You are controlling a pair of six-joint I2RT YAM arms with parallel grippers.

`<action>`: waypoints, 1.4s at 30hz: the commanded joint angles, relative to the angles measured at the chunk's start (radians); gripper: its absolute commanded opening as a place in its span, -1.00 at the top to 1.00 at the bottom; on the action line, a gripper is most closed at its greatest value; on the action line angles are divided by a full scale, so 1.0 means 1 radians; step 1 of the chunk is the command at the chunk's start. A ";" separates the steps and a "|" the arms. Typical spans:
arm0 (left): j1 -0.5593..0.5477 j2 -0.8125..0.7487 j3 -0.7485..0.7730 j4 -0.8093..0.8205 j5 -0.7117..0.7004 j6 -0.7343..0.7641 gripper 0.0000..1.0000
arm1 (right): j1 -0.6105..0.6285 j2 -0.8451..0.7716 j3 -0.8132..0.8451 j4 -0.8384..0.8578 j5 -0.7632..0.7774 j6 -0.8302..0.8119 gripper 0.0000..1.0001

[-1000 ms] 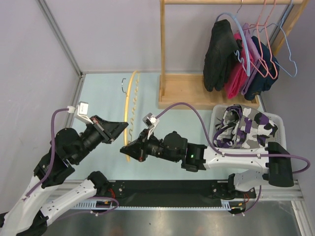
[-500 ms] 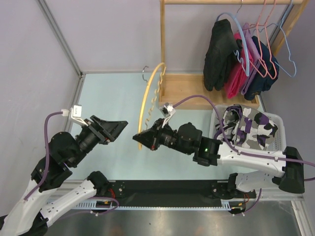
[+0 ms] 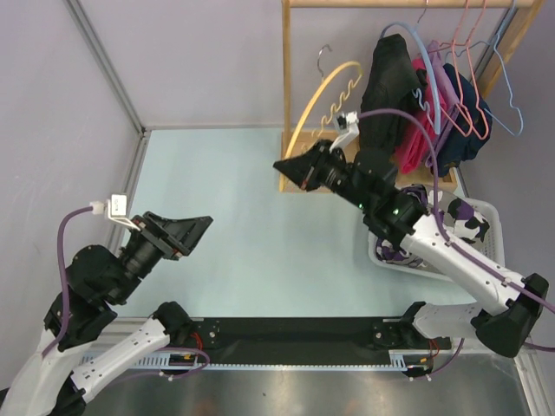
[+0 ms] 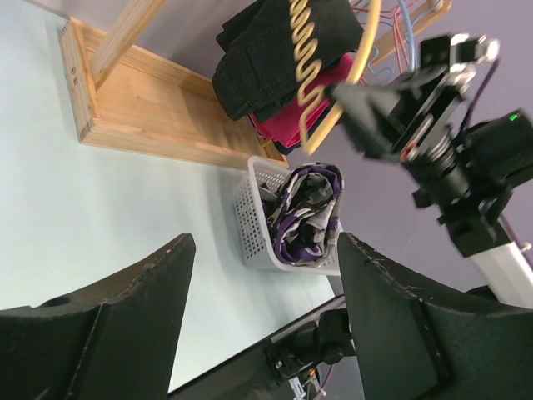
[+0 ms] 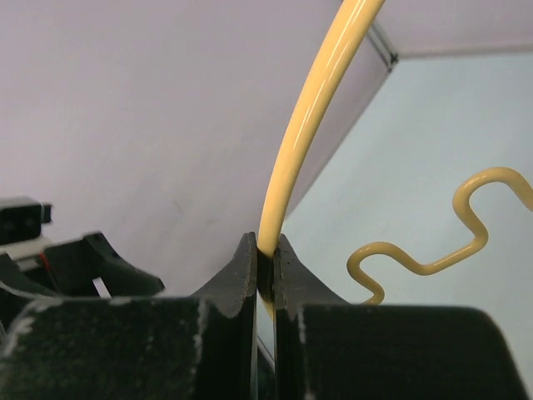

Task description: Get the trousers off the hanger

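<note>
The bare yellow hanger [image 3: 299,121] is in the air beside the wooden rack, its metal hook up. My right gripper [image 3: 282,165] is shut on the lower end of its arc; in the right wrist view the fingers [image 5: 250,267] pinch the yellow rod [image 5: 291,167]. The purple-and-white patterned trousers [image 3: 464,212] lie bunched in the white basket [image 3: 381,253], partly hidden by my right arm, and show clearly in the left wrist view [image 4: 308,208]. My left gripper [image 3: 204,224] stands open and empty low at the left, its jaws wide apart [image 4: 266,242].
A wooden rack [image 3: 286,87] stands at the back, its base [image 4: 141,125] on the table. Black [image 3: 388,87], pink and navy clothes hang from it on blue and pink hangers. A metal frame post [image 3: 104,61] runs along the left wall.
My left gripper opened, let go of the hanger and drew back to the left. My right arm swung the hanger up toward the rack.
</note>
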 commanded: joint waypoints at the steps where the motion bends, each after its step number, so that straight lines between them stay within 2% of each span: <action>1: 0.003 -0.007 0.030 -0.020 -0.008 0.042 -0.47 | -0.071 0.073 0.177 0.010 -0.106 -0.005 1.00; 10: 0.003 -0.063 0.043 -0.061 -0.011 0.051 -0.47 | -0.137 0.274 0.467 -0.020 -0.144 0.040 1.00; 17: 0.003 -0.090 0.035 -0.083 0.011 0.045 -0.47 | -0.175 0.441 0.691 -0.132 -0.132 0.084 1.00; 35: 0.003 -0.129 0.083 -0.124 -0.049 0.108 -0.47 | -0.231 0.642 0.886 -0.149 -0.264 0.253 1.00; 42: 0.003 -0.107 0.084 -0.109 -0.045 0.111 -0.47 | -0.211 0.644 0.877 -0.171 -0.296 0.259 1.00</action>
